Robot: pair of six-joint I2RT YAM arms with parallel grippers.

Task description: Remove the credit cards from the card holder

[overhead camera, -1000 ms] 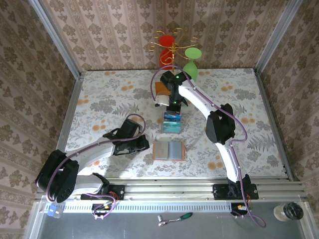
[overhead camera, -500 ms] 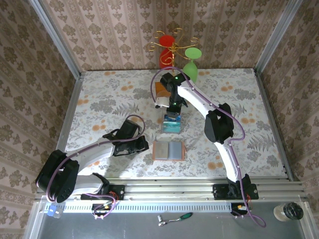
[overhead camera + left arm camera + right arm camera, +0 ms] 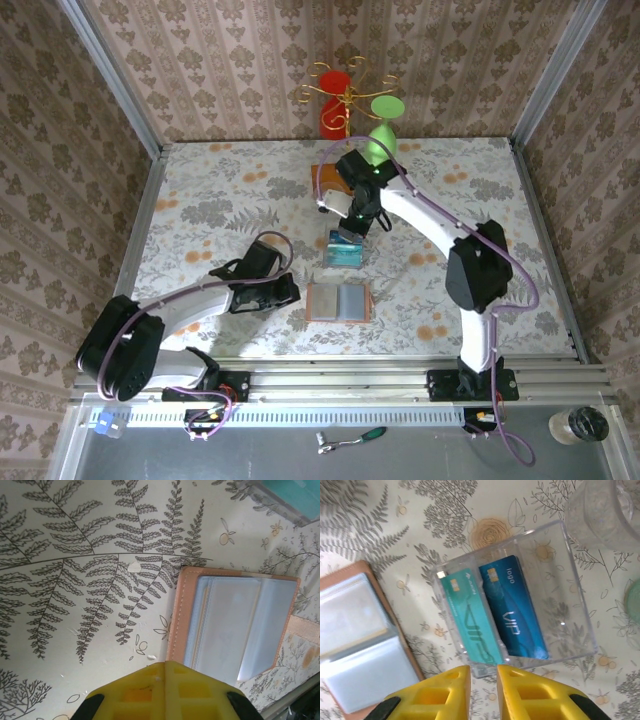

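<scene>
Right wrist: right end effector [image 3: 483, 673] slightly parted, empty, near tray [image 3: 566, 594] with two cards [image 3: 515, 611]; left end effector [image 3: 165, 666] closed beside open wallet [image 3: 231, 625]

The left arm [image 3: 190, 300] lies low, jaws closed; the right arm [image 3: 422, 212] reaches forward, jaws slightly parted.

The card holder [image 3: 340, 302] lies open and flat on the flowered table [image 3: 220, 200], its grey-blue lining facing up. Just beyond it sits a clear tray [image 3: 328, 262] with teal and blue credit cards [image 3: 346, 254] inside, and the right gripper [image 3: 349, 233] hangs over the tray's far end. The left gripper [image 3: 288, 291] is just left of the card holder, not touching it. Well beyond the card holder stands a gold rack [image 3: 347, 97] carrying one red and one green glass.
</scene>
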